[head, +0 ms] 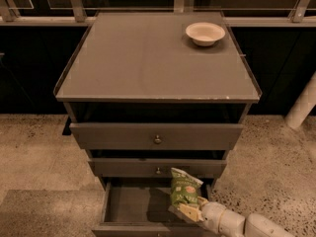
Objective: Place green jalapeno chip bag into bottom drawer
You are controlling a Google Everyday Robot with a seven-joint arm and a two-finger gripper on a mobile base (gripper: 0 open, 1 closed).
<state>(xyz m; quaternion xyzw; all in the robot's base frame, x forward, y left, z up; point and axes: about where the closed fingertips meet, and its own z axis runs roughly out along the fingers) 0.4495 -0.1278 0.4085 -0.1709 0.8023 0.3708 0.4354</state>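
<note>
Hanging over the right side of the open bottom drawer [131, 205], the jaws pinched the green jalapeno chip bag [184, 189] by its lower end and needed to dip lower before letting go.

Gripper [190, 212] is gripping the green jalapeno chip bag [183, 187] over the bottom drawer [129, 205], whose left floor is lying open; the middle drawer [123, 168] is overhanging behind.
</note>
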